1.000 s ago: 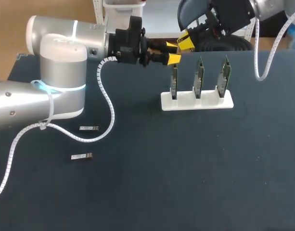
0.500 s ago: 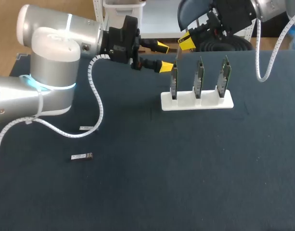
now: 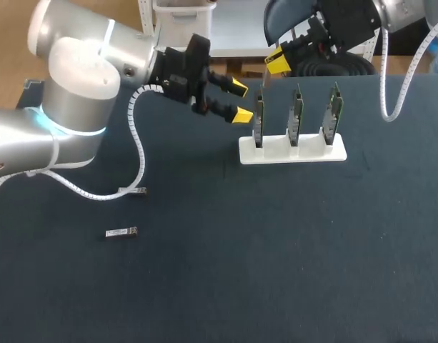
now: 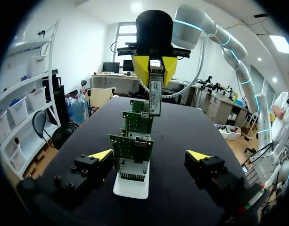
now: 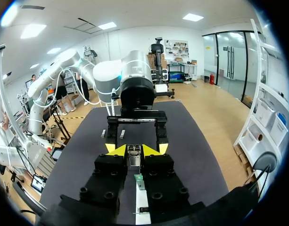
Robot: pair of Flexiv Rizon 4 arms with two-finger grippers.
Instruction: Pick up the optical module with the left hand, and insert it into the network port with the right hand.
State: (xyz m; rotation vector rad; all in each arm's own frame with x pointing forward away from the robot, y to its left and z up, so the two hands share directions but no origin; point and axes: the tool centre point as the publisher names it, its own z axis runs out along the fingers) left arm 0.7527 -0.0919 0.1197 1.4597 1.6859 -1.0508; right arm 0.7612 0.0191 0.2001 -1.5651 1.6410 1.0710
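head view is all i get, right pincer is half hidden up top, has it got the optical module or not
Observer: Yes. The right wrist view shows the right pincer shut on an optical module.
Operator: is it in a port yet
Observer: Not that I can see. In the left wrist view it hangs upright from that pincer, above the row of circuit boards.
Operator: where's the left pincer aimed
Observer: The left pincer is open and empty, and the nearest board stands straight ahead of it, in line with the gap between its fingers.
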